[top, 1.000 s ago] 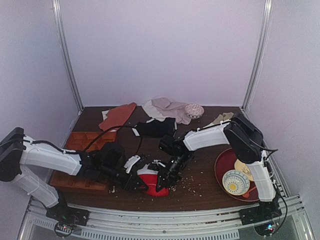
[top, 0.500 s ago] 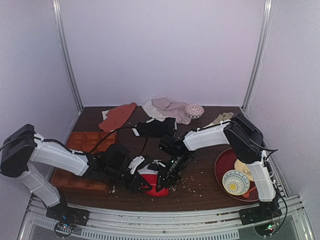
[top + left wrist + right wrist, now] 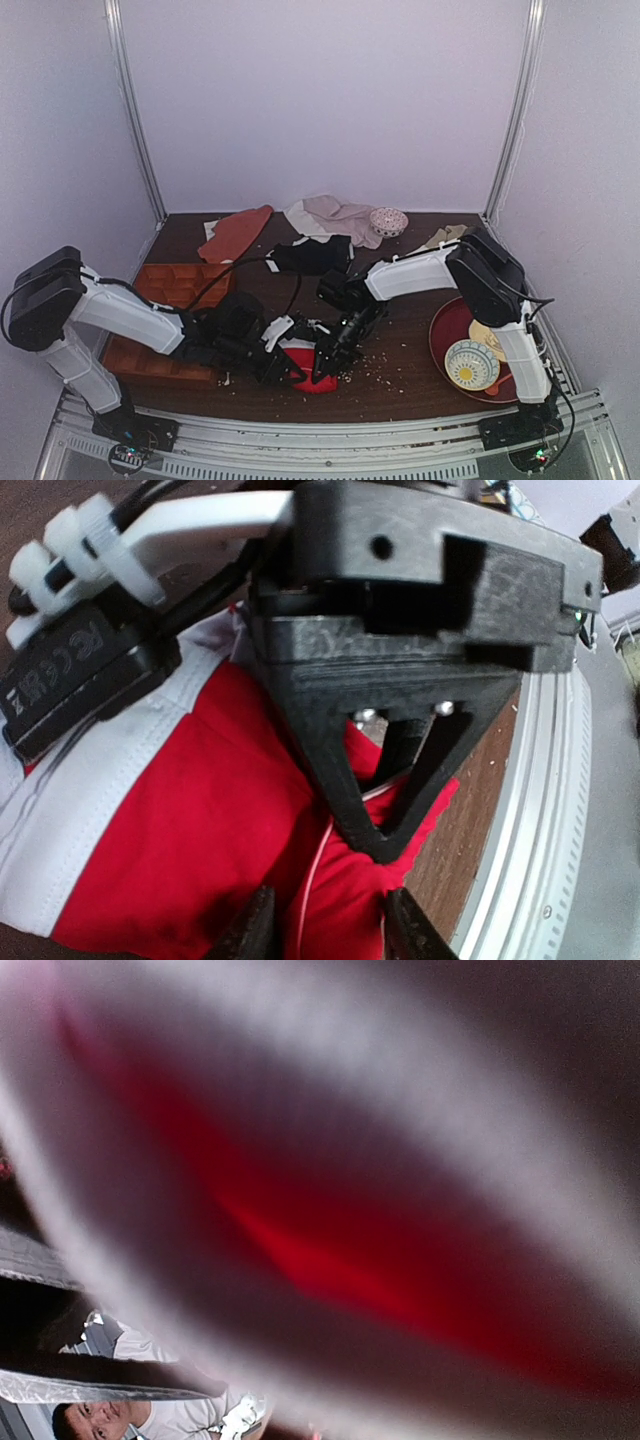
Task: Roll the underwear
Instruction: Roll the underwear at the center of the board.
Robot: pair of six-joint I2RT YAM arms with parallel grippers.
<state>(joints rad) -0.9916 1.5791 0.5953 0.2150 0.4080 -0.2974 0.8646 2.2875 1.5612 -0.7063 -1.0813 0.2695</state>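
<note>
1. One bunched red underwear (image 3: 180, 820) lies under both sets of jaws, at the table (image 3: 470, 810) edge.
2. Just ahead of the left jaws, the right gripper (image 3: 380, 832) is pinched shut on a fold.
3. Narrowed from wide, the left gripper (image 3: 325, 932) straddles fabric without clamping it, probably closing to roll.

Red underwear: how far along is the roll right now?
Done: the underwear is already bunched into a compact lump, not spread flat. In hand: the right tool, closed, presses into it while the left tool straddles a fold. Left: no tidy roll yet; the white band lies flat outside the lump.
</note>
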